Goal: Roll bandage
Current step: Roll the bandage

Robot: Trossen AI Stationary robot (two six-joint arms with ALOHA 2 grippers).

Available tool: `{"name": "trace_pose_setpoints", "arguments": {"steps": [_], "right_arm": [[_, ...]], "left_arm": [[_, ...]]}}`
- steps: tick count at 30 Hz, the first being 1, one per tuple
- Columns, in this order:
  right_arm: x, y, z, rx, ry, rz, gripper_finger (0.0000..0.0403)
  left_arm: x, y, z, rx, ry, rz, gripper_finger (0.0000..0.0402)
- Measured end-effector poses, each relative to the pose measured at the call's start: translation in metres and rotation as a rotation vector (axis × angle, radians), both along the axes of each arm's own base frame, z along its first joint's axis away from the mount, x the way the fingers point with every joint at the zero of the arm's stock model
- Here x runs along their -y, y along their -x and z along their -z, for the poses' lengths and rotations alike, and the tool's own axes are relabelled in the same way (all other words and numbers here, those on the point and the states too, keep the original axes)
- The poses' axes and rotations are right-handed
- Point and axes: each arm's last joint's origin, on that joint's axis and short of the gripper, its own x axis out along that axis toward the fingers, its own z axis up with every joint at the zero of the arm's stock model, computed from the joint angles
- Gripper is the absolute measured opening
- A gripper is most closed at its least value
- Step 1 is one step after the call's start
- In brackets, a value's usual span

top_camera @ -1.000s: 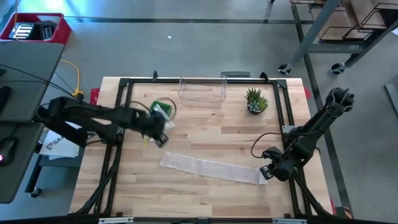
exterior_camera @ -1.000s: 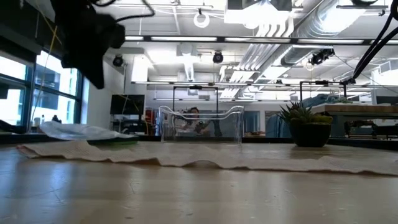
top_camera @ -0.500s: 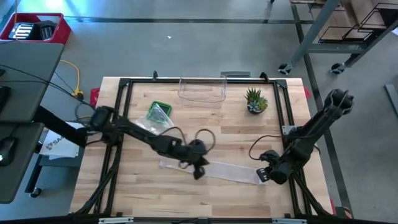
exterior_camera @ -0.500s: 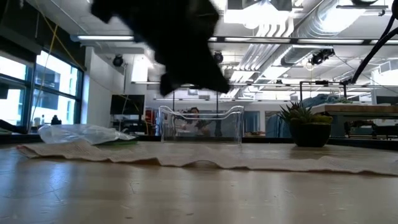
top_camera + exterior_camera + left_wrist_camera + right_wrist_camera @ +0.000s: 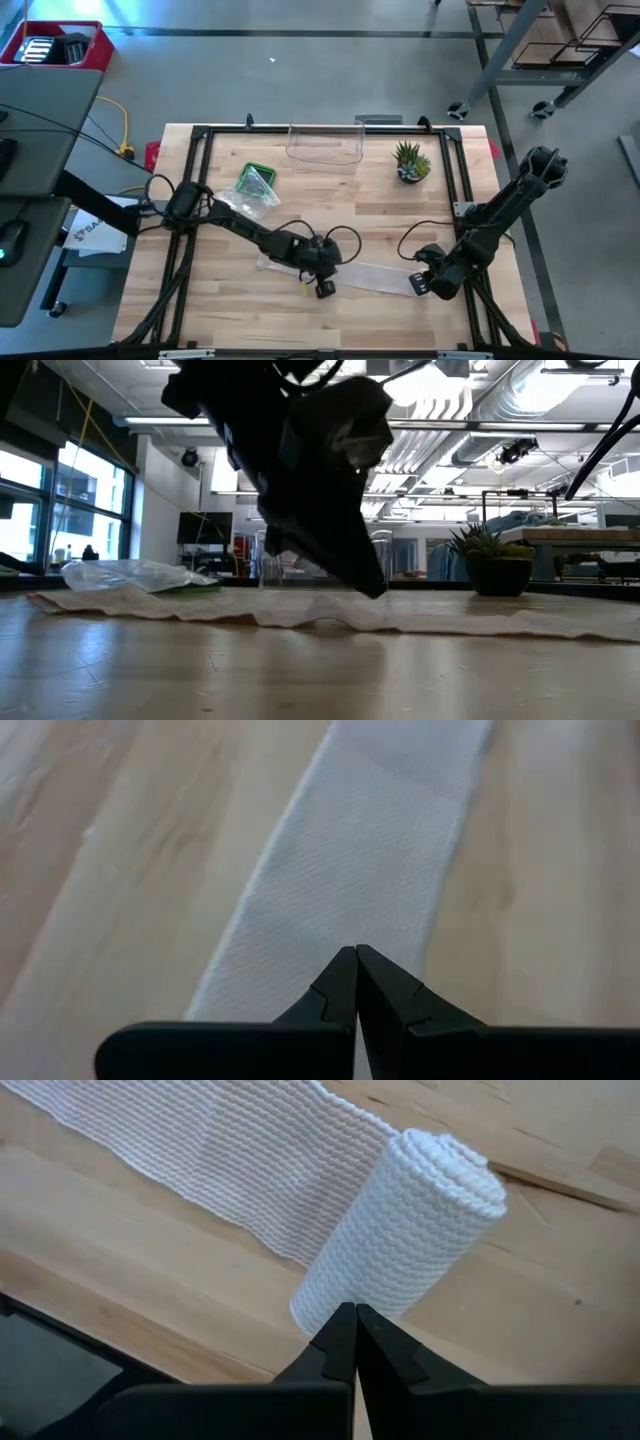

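A long white bandage (image 5: 375, 275) lies flat across the near half of the wooden table. Its right end is wound into a short roll (image 5: 410, 1220) that rests on its side on the wood. My left gripper (image 5: 323, 289) is shut and slants down over the middle of the flat strip (image 5: 370, 850); in the low view its tip (image 5: 377, 592) is right at the strip. My right gripper (image 5: 418, 286) is shut, pointing steeply down, and its tip (image 5: 355, 1308) stands at the roll's side, close to one end. My left gripper's shut fingertips come down aslant onto the middle of the flat strip (image 5: 340, 935); I cannot tell whether they touch the cloth or hover just above it. My right gripper's shut fingertips stand against the roll's side near its end (image 5: 325, 1295), from above; touching or not, I cannot tell.
A clear plastic box (image 5: 325, 148) and a small potted plant (image 5: 411, 162) stand at the far edge. A green item under crumpled clear plastic (image 5: 258, 182) lies at the far left. Black frame rails (image 5: 195, 190) run along the table's sides.
My left gripper has swung from beside the green item at the far left toward the table's right and near edge and has come down, rolling at the wrist, until its shut tip is over the bandage's middle. The bandage lies as before.
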Motion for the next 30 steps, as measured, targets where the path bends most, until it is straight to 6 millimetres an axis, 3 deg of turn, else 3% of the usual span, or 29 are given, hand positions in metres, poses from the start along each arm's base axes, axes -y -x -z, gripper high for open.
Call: {"name": "trace_pose_setpoints", "arguments": {"steps": [5,13,23,30], "right_arm": [[0.000,0.000,0.000,0.001,0.001,-0.004,0.0000],[0.000,0.000,0.000,0.000,-0.006,-0.004,0.0000],[0.002,-0.005,-0.001,0.024,-0.002,0.020,0.0000],[0.005,-0.018,0.006,0.053,0.022,0.026,0.0000]], "left_arm": [[0.008,-0.006,0.009,0.057,-0.003,0.022,0.0000],[-0.007,-0.014,0.024,0.040,0.032,0.000,0.0000],[-0.007,-0.010,0.025,-0.007,0.021,0.004,0.0000],[-0.010,-0.011,0.026,-0.011,0.018,-0.003,0.0000]]}}
